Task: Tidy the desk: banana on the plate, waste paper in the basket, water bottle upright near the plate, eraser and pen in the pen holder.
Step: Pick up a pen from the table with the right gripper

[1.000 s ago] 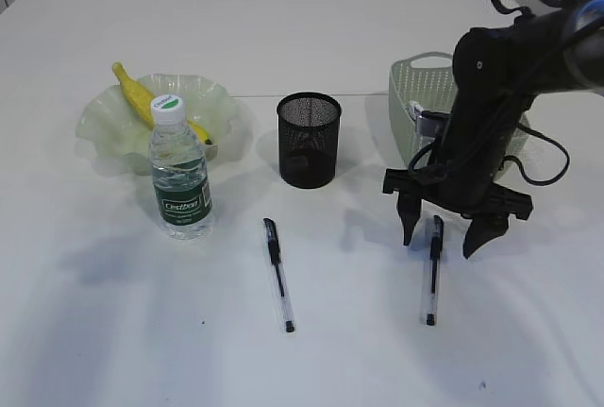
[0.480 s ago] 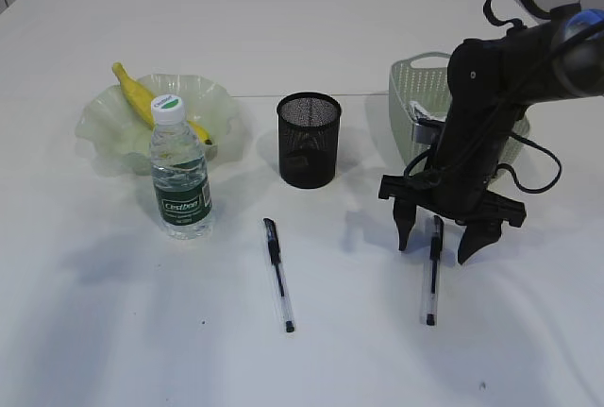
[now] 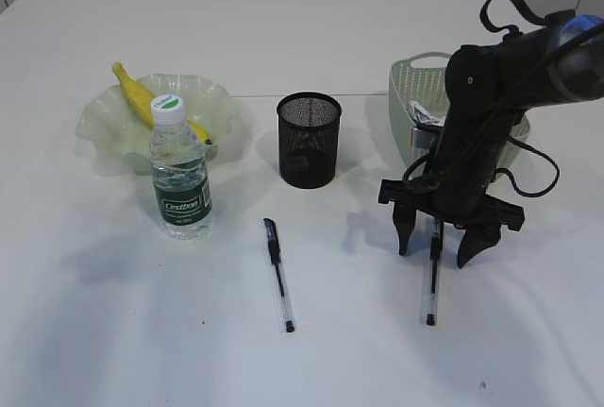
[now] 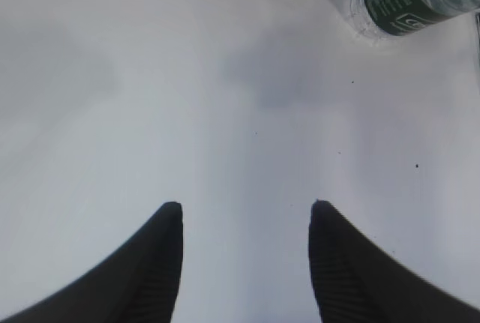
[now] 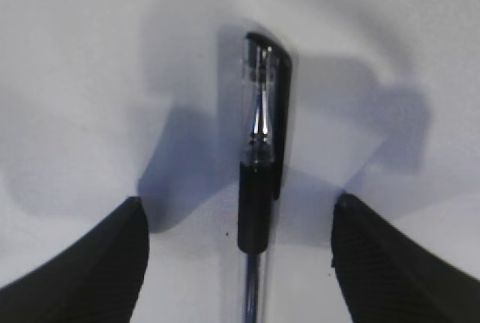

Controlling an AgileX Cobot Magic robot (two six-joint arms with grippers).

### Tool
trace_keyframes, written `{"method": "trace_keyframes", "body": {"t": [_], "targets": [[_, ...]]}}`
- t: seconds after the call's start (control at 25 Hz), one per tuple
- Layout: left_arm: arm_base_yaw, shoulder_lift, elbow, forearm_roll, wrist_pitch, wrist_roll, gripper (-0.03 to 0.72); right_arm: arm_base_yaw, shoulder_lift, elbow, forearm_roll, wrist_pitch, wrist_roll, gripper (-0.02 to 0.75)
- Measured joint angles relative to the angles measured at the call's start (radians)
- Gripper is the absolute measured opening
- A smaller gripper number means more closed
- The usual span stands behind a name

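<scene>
- desk [image 3: 311, 20]: smooth, matt white top
- pen holder [image 3: 309, 141]: black wire mesh
- basket [image 3: 408, 95]: sage green perforated plastic
- plate [image 3: 104, 124]: translucent pale green, glossy
- water bottle [image 3: 180, 169]: clear plastic
- right gripper [image 5: 240, 252] fingers [image 5: 90, 263]: ribbed black pads

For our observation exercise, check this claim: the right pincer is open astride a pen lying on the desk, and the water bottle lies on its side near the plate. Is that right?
One detail is wrong. In the exterior view the water bottle stands upright, cap on top, near the plate. The rest holds: the right pincer is open astride a pen lying on the desk.
</scene>
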Motion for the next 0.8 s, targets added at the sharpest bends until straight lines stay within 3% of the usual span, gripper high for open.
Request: {"method": "trace_keyframes", "body": {"t": [0.28,0.8], "targets": [[0.0,0.0,0.0,0.0,0.0,0.0,0.379,0.0,0.0,0.0,-0.019,-0.004,0.0,0.49],[0.0,0.0,0.0,0.0,0.0,0.0,0.377,0.0,0.01,-0.006,-0.038,0.003,0.0,0.253]]}}
